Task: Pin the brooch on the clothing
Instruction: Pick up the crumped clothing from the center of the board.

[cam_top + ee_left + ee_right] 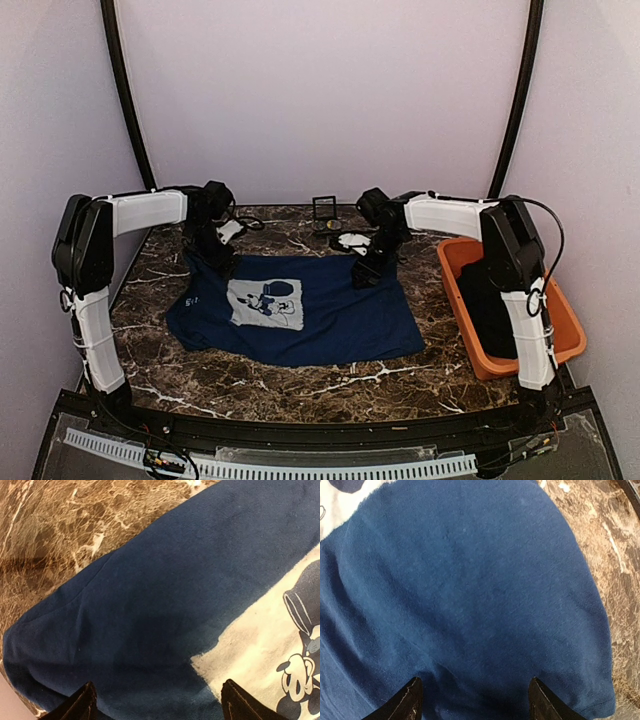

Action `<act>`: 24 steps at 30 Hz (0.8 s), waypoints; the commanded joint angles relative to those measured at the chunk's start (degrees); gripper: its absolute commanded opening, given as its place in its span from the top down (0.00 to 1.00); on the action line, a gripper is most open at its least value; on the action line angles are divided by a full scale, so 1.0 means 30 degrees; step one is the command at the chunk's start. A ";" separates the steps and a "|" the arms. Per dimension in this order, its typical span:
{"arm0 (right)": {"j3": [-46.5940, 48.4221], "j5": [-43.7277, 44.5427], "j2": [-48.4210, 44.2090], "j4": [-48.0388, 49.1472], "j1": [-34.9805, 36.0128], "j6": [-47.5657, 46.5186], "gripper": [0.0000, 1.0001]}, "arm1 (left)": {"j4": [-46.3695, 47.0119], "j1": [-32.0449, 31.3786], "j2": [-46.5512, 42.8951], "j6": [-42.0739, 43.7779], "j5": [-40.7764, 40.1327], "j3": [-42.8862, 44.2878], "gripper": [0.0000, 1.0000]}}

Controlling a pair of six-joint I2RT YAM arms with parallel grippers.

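**On the surface [250,385], clothing [330,320] spread flat, nothing pinned yet**

At the far left corner of the clothing my left gripper [218,262] hangs with its jaws wide apart, nothing between them and navy cloth with a corner of the pale print below. The clothing lies across the middle of the surface, print [265,303] upward, and I see no brooch on it. My right gripper [368,272] stands over the far right edge, jaws likewise apart and empty. Just beyond it lies a small pale round thing [350,241] that may be the brooch; it is too small to tell. As I judge it, only the laying-out is done: fetching and pinning remain.
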 commanded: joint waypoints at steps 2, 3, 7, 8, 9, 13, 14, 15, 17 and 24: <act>0.0371 -0.0592 0.0564 -0.0344 -0.0271 -0.0296 0.31 | -0.0580 -0.0068 -0.0597 0.1139 0.1047 0.0261 0.14; 0.0443 -0.0656 0.0671 -0.0308 -0.0272 -0.0317 0.32 | -0.0815 -0.0076 -0.0374 0.1166 0.1106 0.0356 0.15; 0.0729 -0.0886 0.1052 -0.0283 -0.0275 -0.0269 0.39 | -0.0933 -0.0083 0.0301 0.1250 0.0663 0.0350 0.15; 0.0770 -0.0876 0.1113 -0.0282 -0.0280 -0.0266 0.43 | -0.0928 -0.0105 0.0405 0.1252 0.0219 0.0298 0.16; 0.0801 -0.0896 0.1164 -0.0289 -0.0288 -0.0261 0.47 | -0.0902 -0.0094 0.0638 0.1252 0.0092 0.0207 0.16; 0.0763 -0.0958 0.1162 -0.0241 -0.0291 -0.0205 0.65 | -0.0867 -0.0109 0.1145 0.1157 0.0036 -0.0030 0.22; 0.0686 -0.0962 0.1152 -0.0204 -0.0293 -0.0170 0.68 | -0.0910 -0.0096 0.1209 0.1148 0.0033 -0.0053 0.23; 0.0658 -0.0907 0.1114 -0.0203 -0.0275 -0.0151 0.70 | -0.0934 -0.0094 0.1330 0.1141 -0.0070 -0.0086 0.23; 0.0527 -0.0863 0.0995 -0.0130 -0.0285 -0.0127 0.76 | -0.0884 -0.0088 0.1440 0.1132 -0.0110 -0.0166 0.25; -0.0316 -0.0484 0.0466 0.0339 -0.0330 -0.0148 0.84 | -0.0865 -0.0100 0.1822 0.1157 0.0152 -0.0298 0.43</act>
